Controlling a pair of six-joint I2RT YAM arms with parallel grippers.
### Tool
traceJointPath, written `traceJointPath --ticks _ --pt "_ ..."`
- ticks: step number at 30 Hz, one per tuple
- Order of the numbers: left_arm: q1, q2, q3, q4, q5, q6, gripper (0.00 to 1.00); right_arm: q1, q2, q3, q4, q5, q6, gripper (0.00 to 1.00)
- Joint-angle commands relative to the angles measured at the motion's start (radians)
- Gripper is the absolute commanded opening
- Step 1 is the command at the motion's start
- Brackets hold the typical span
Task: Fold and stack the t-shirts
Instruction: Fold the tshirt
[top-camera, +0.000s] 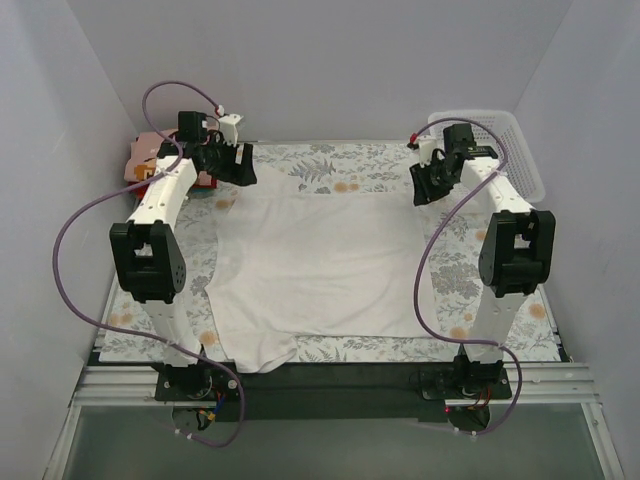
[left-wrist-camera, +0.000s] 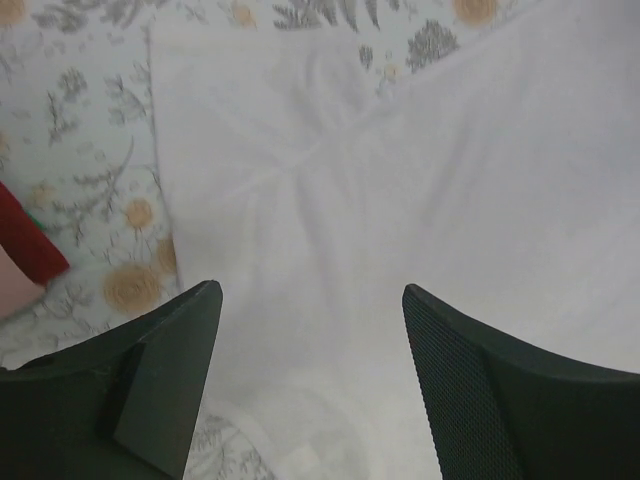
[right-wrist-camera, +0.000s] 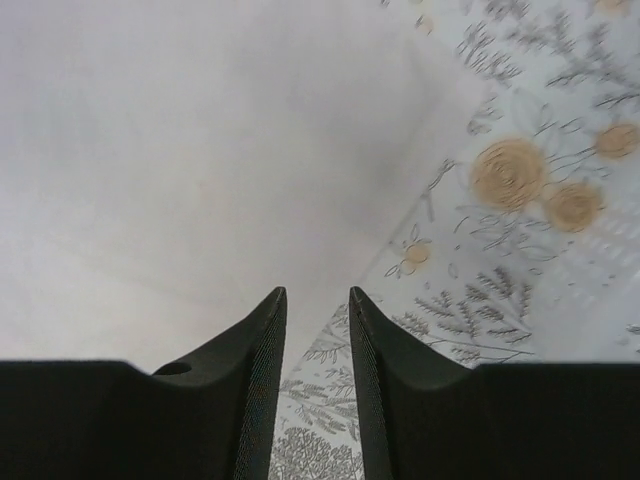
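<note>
A white t-shirt (top-camera: 320, 265) lies spread flat on the floral tablecloth (top-camera: 340, 165). My left gripper (top-camera: 238, 166) hovers over the shirt's far left corner. In the left wrist view it (left-wrist-camera: 310, 290) is wide open and empty above the white cloth (left-wrist-camera: 400, 200). My right gripper (top-camera: 428, 186) is at the shirt's far right corner. In the right wrist view it (right-wrist-camera: 316, 292) stands narrowly open over the shirt's edge (right-wrist-camera: 200, 150), with nothing between the jaws. A red and pink box lies at the far left (top-camera: 145, 160).
A white plastic lattice basket (top-camera: 520, 150) stands at the back right, just behind the right arm. Grey walls close in the table on the left, back and right. Purple cables loop from both arms.
</note>
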Motion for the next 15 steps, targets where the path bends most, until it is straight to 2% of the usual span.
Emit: traceJointPath --ticks 1,8,15 --pt "0.002 0.103 0.131 0.103 0.042 -0.099 0.72 0.006 0.022 0.11 0.109 0.006 0.109 0.37" --pt "0.002 0.28 0.254 0.232 -0.009 -0.194 0.71 0.006 0.195 0.244 0.192 0.102 0.21 0.35" --pt "0.002 0.387 0.274 0.27 -0.01 -0.205 0.71 0.005 0.283 0.238 0.301 0.17 0.248 0.41"
